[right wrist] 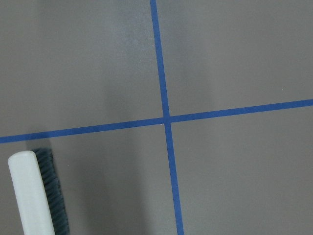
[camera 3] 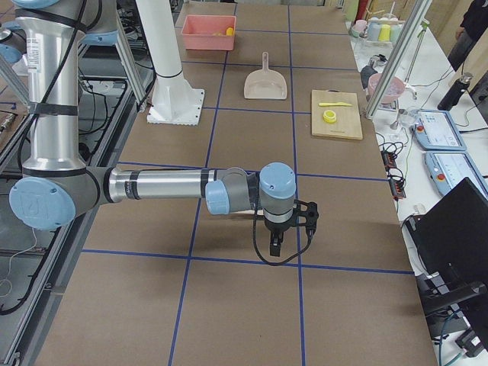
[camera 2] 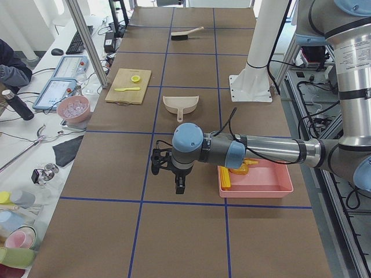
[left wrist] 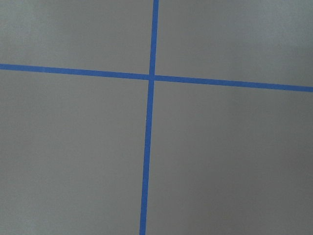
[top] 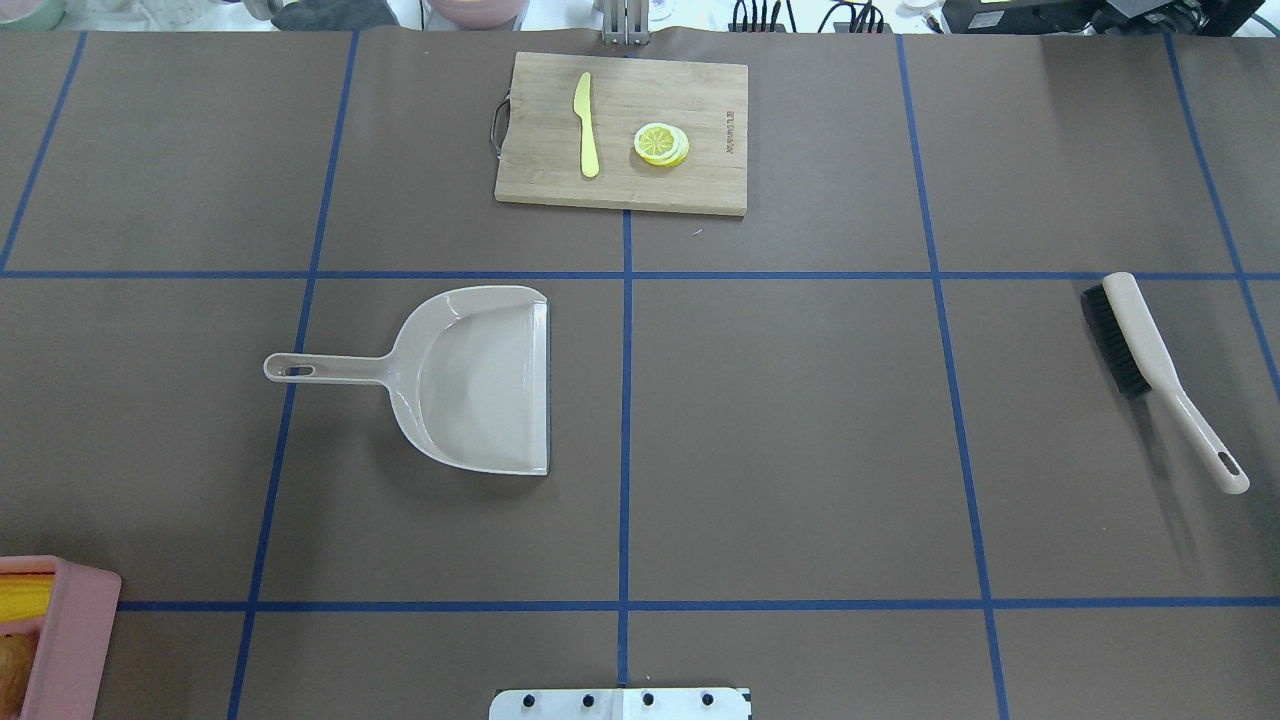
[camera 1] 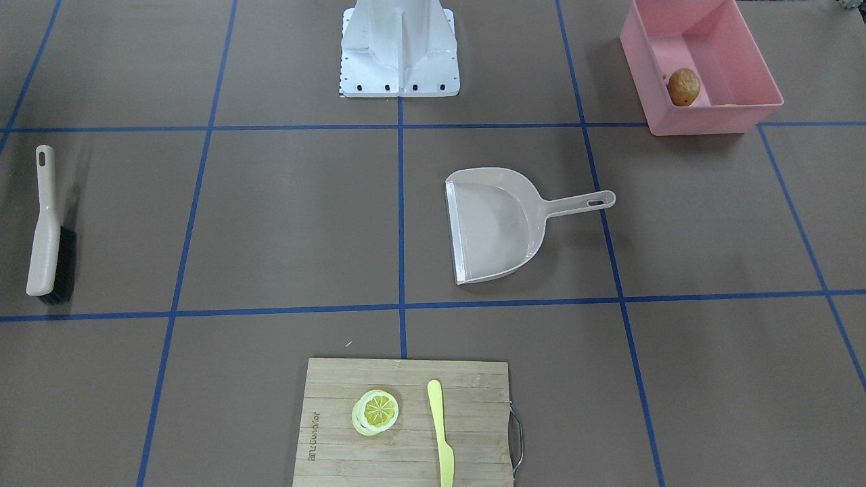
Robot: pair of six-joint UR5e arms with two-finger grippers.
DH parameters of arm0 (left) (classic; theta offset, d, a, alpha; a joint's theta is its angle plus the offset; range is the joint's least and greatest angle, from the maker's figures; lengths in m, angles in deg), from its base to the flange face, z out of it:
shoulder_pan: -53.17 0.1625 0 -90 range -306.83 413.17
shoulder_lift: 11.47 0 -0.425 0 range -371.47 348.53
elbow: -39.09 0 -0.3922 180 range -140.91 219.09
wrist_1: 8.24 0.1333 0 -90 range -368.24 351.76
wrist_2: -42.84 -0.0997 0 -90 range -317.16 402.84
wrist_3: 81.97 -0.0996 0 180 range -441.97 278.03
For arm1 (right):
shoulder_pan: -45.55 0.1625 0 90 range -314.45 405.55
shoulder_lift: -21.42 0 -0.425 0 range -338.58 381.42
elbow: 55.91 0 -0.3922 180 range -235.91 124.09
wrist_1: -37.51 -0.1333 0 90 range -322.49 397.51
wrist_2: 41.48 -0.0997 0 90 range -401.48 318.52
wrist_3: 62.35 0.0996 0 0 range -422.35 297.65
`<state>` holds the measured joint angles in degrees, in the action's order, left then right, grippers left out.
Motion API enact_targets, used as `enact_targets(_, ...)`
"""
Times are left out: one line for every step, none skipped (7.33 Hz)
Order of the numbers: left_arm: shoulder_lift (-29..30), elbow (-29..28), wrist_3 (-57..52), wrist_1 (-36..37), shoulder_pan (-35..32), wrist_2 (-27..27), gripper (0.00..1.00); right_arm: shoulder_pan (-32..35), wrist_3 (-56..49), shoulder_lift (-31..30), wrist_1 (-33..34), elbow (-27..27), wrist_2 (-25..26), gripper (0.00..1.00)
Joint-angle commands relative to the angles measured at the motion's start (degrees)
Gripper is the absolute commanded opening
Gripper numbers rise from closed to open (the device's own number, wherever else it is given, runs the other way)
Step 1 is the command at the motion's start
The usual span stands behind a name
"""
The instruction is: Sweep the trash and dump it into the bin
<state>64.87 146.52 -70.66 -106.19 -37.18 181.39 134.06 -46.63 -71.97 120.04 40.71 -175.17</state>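
The pink bin (camera 1: 703, 120) stands at a table corner by the robot's left side, with a brown potato (camera 1: 684, 86) inside. The overhead view shows only the bin's corner (top: 95, 610), with yellow corn (top: 24, 598) in it. In the exterior left view the corn (camera 2: 225, 178) and tan ginger (camera 2: 243, 167) lie in the bin (camera 2: 255, 192). My left gripper (camera 2: 171, 174) hovers over bare table beside the bin. My right gripper (camera 3: 290, 229) hangs over the table's far right end. I cannot tell whether either is open or shut.
The beige dustpan (top: 480, 380) lies flat left of centre with nothing in it. The brush (top: 1150, 355) lies at the right, and its head (right wrist: 34, 196) shows in the right wrist view. A cutting board (top: 700, 180) with a lemon slice (top: 661, 144) and yellow knife (top: 586, 125) sits at the far edge.
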Motion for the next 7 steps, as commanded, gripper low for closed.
enact_targets(0.91, -1.34, -0.5, 0.03, 0.26, -1.86, 0.98, 0.0, 0.01, -0.04, -0.17, -0.02, 0.1, 1.0)
enact_targets(1.18, -1.43, -0.5, 0.03, 0.35, -1.96, 0.98, 0.0, 0.01, 0.04, -0.17, 0.06, 0.1, 1.0)
enact_targets(1.27, -2.48, -0.5, -0.05, 0.35, -1.96, 0.98, 0.0, -0.07, -0.04, -0.17, 0.06, 0.01, 1.0)
enact_targets(2.31, -4.14, -0.59, -0.05, 0.35, -1.96, 0.98, 0.0, -0.08, -0.04, -0.17, -0.02, 0.01, 1.0)
enact_targets(2.41, -4.24, -0.5, -0.05, 0.35, -1.96, 0.98, 0.0, -0.08, -0.04, -0.26, 0.15, 0.01, 1.0)
enact_targets(2.41, -4.24, -0.59, -0.05, 0.35, -1.96, 0.98, 0.0, -0.08, -0.04, -0.17, -0.02, 0.01, 1.0)
enact_targets(2.41, -4.24, -0.68, -0.05, 0.35, -1.96, 0.98, 0.0, -0.08, -0.04, -0.17, -0.02, 0.01, 1.0)
